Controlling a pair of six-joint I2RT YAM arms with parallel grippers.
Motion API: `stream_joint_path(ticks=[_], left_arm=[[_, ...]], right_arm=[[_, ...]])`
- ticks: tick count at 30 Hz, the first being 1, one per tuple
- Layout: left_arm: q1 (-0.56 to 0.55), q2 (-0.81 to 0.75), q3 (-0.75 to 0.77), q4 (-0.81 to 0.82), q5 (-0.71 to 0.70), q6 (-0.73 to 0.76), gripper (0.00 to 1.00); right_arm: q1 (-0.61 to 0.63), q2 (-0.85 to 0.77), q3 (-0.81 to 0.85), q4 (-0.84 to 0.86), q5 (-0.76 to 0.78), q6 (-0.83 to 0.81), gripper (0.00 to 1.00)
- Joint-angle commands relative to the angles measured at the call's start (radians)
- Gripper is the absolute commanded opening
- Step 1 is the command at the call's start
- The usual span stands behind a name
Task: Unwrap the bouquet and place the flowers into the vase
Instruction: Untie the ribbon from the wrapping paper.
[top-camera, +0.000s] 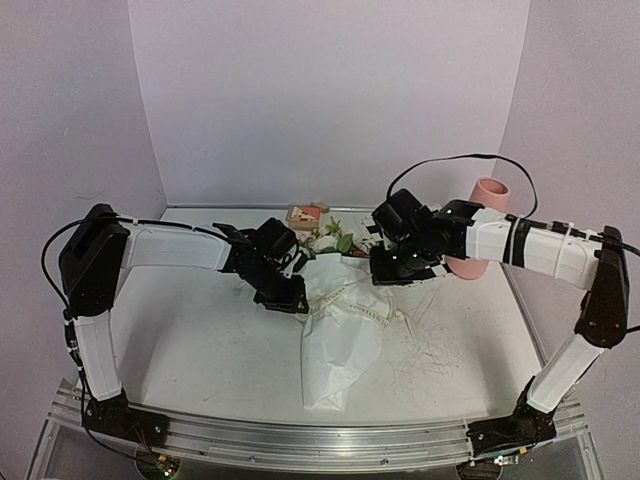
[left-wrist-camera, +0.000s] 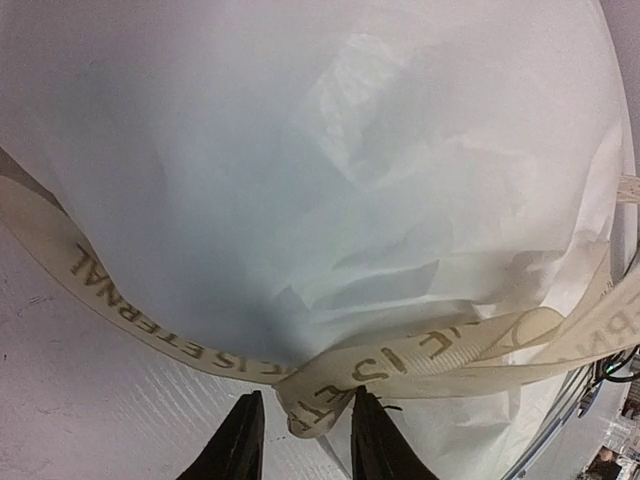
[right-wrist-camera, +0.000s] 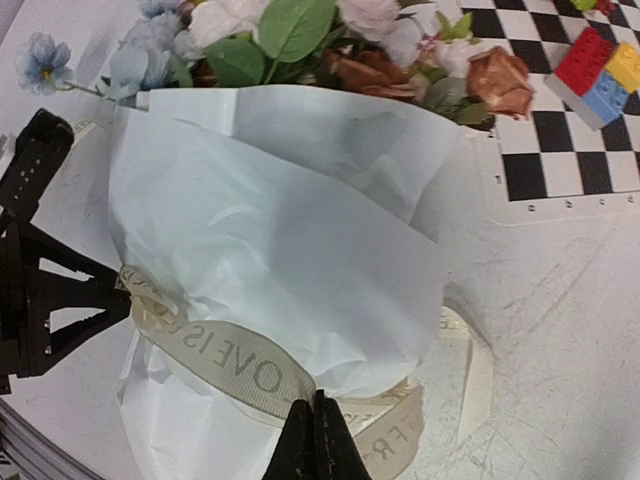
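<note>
The bouquet lies in the middle of the table, its white paper wrap (top-camera: 335, 340) tied with a cream printed ribbon (right-wrist-camera: 230, 360). The flowers (right-wrist-camera: 290, 30) stick out at the far end (top-camera: 335, 238). My left gripper (left-wrist-camera: 305, 435) is at the wrap's left side (top-camera: 288, 297); its jaws stand apart around a folded loop of the ribbon (left-wrist-camera: 310, 405), which touches only the right finger (left-wrist-camera: 375, 440). From the right side (top-camera: 385, 272), my right gripper (right-wrist-camera: 320, 425) is shut, pinching the ribbon's edge. The pink vase (top-camera: 487, 215) stands upright behind the right arm.
A checkered board (right-wrist-camera: 560, 100) with toy blocks (right-wrist-camera: 600, 70) lies past the flowers, and a small box (top-camera: 305, 215) sits by the back wall. Faint scratches mark the table right of the wrap. The left arm's black gripper (right-wrist-camera: 40, 290) shows at the right wrist view's left edge.
</note>
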Motion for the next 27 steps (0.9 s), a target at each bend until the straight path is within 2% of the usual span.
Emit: stream_joint_path(ticks=[1, 8, 12, 15, 17, 21, 24, 27], left_arm=[[0.006, 0.009, 0.047, 0.002, -0.031, -0.007, 0.31], [0.012, 0.027, 0.054, -0.013, -0.045, -0.02, 0.27], [0.012, 0.031, 0.058, -0.015, -0.041, -0.018, 0.26], [0.012, 0.028, 0.059, -0.016, -0.036, -0.013, 0.26], [0.011, 0.025, 0.061, -0.016, -0.027, -0.009, 0.26], [0.013, 0.02, 0.07, -0.016, -0.018, 0.004, 0.26], [0.012, 0.02, 0.076, -0.016, -0.017, 0.011, 0.26], [0.012, 0.021, 0.08, -0.017, -0.012, 0.015, 0.26]], right_arm=[[0.005, -0.08, -0.041, -0.157, 0.22, 0.116, 0.0], [0.003, -0.092, -0.065, -0.391, 0.38, 0.3, 0.0], [0.0, -0.086, -0.103, -0.502, 0.405, 0.392, 0.0], [0.001, -0.088, -0.122, -0.501, 0.372, 0.373, 0.22], [0.001, -0.113, -0.137, -0.418, 0.321, 0.285, 0.34], [0.0, -0.197, -0.151, -0.219, 0.214, 0.124, 0.71], [0.001, -0.2, -0.124, -0.1, 0.122, 0.002, 0.74], [0.001, -0.145, -0.058, -0.044, 0.011, -0.092, 0.67]])
